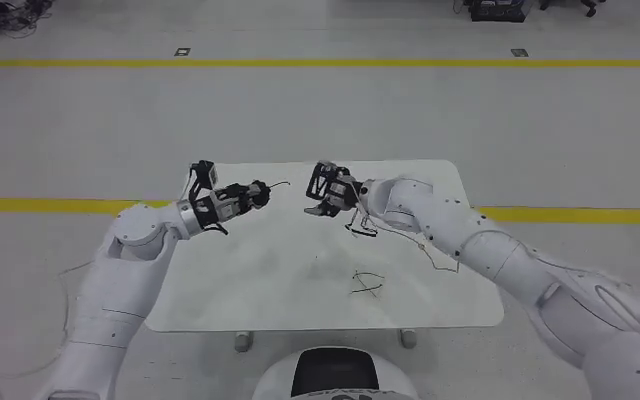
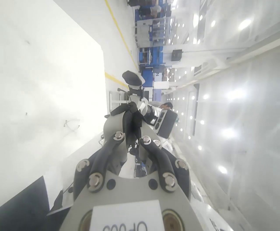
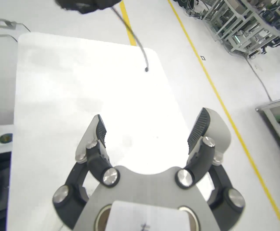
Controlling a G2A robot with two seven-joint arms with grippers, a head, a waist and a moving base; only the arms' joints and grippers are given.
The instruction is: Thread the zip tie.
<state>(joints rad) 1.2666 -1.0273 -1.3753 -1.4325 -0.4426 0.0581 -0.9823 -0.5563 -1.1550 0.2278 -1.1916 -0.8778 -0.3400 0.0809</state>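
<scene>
My left gripper (image 1: 260,191) hangs above the back left part of the white table (image 1: 250,290), shut on a thin black zip tie (image 1: 280,184) whose free end sticks out toward the right arm. In the right wrist view that zip tie (image 3: 140,46) curves down from the left gripper (image 3: 87,4) and ends in a small dark tip. My right gripper (image 1: 317,196) faces it from a short distance, open, with nothing between its ribbed pads (image 3: 196,128). In the left wrist view the left gripper (image 2: 131,112) has its fingers pressed together.
A few loose zip ties lie crossed over each other on the table near the front right; they are also seen in the left wrist view (image 2: 71,125). Yellow floor lines (image 1: 320,63) run behind the table.
</scene>
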